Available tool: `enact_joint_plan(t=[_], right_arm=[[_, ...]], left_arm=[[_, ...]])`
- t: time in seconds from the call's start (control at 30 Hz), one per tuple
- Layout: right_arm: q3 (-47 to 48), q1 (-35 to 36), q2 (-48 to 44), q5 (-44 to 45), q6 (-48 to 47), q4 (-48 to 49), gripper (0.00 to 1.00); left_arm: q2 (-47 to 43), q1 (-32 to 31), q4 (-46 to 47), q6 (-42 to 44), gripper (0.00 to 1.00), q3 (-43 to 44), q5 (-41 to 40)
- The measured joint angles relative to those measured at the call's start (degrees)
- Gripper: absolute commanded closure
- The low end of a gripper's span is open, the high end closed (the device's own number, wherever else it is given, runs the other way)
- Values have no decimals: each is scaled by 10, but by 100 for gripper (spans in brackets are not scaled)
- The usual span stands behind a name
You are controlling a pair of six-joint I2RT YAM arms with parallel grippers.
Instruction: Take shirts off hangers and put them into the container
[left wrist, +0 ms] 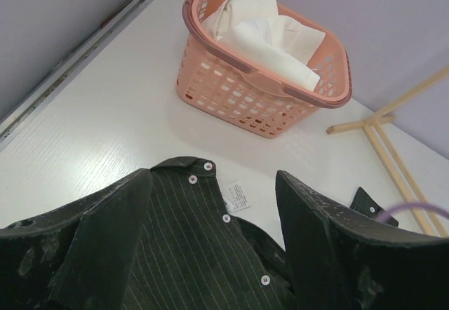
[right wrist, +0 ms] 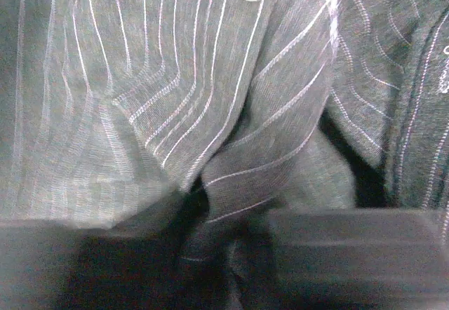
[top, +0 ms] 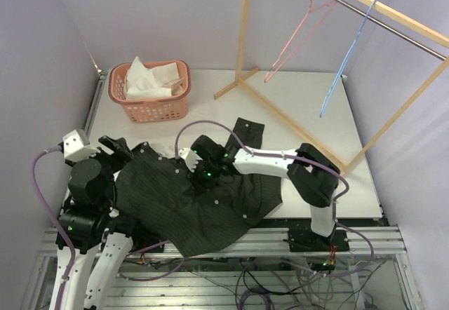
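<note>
The dark pinstriped shirt point(top: 203, 208) lies spread on the table's near edge, partly hanging over it. My right gripper point(top: 205, 173) is pressed down into its middle. In the right wrist view a raised fold of the striped cloth point(right wrist: 245, 149) is pinched in the right gripper point(right wrist: 224, 254). My left gripper point(top: 116, 149) hovers open over the collar and button placket point(left wrist: 210, 205), with nothing between its fingers point(left wrist: 91, 240). The white shirt point(top: 151, 78) is stuffed in the salmon basket point(top: 133, 106). The pink hanger point(top: 302, 29) and the blue hanger point(top: 344, 64) hang bare on the rod.
A wooden rack point(top: 242, 57) stands at the back right, and its base bars point(top: 295, 120) run across the table. The basket point(left wrist: 210, 89) sits at the back left, a short way beyond the collar. A white care label point(left wrist: 238, 196) shows on the table just outside the shirt's buttoned edge.
</note>
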Motion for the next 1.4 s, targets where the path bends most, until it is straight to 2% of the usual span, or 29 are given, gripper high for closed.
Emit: enact_joint_plan(t=[0.1, 0.27, 0.4, 0.43, 0.5, 0.6, 0.67, 0.8, 0.9, 0.97, 1.17, 1.27, 1.3, 1.4], right_arm=[[78, 1, 46, -2, 7, -30, 100], [276, -4, 111, 23, 30, -108, 100], [525, -49, 163, 10, 89, -141, 100], [589, -61, 174, -2, 113, -128, 100], [654, -115, 179, -28, 161, -79, 100], [651, -186, 152, -34, 243, 69, 100], [657, -214, 154, -17, 285, 152, 100], [825, -221, 259, 26, 373, 304, 100], [805, -216, 274, 59, 415, 391, 100], [783, -214, 275, 72, 426, 412, 100], [709, -214, 257, 63, 424, 417, 100], [671, -206, 243, 46, 410, 399, 99], [674, -202, 243, 40, 403, 386, 82], [690, -187, 242, 22, 382, 335, 7]], left_arm=[[2, 0, -3, -1, 16, 0, 0], [-4, 0, -14, -14, 16, 0, -7], [-33, 0, -34, -32, 20, 0, -41], [-46, 0, -39, -39, 21, 0, -51], [-70, 0, -43, -46, 22, 0, -65], [-100, 0, -43, -52, 20, 0, -79], [-106, 0, -41, -52, 16, 0, -80], [-78, 0, -22, -36, 3, -2, -46], [-25, 0, -8, -20, 1, -3, -9], [11, 0, -4, -11, 1, -3, 12], [49, 20, 23, 5, 1, -16, 80], [57, 44, 76, 10, 1, -33, 133], [65, 47, 95, 10, 1, -36, 147], [118, 47, 138, 11, 1, -27, 192]])
